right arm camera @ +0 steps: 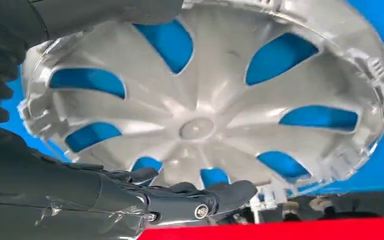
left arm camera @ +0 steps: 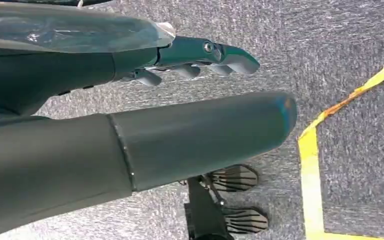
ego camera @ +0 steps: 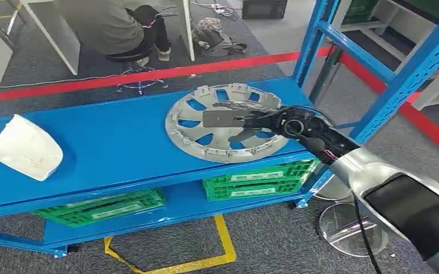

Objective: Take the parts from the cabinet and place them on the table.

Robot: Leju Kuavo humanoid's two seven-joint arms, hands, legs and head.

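in the head view, a round silver plastic wheel cover (ego camera: 228, 123) with cut-out holes lies flat on the top of the blue metal shelf (ego camera: 120, 142), at about 3 o'clock on the shelf top. the right hand (ego camera: 245, 121) comes in from 4 o'clock and sits over the middle of the cover, fingers stretched flat across it. it is not holding the cover, just hovering over it. a white rounded plastic part (ego camera: 27, 147) rests at 9 o'clock on the shelf. green plastic crates (ego camera: 257, 178) sit on the lower shelf. a person (ego camera: 111, 25) sits on a stool at 12 o'clock, behind a red line on the floor (ego camera: 148, 74).

in the left wrist view, the left hand (left arm camera: 190, 62) hangs over grey carpet, fingers a bit curled, holding nothing. yellow tape (left arm camera: 312, 150) is on the floor.

in the right wrist view, the wheel cover is very close, and dark fingers (right arm camera: 219, 192) hover over it.
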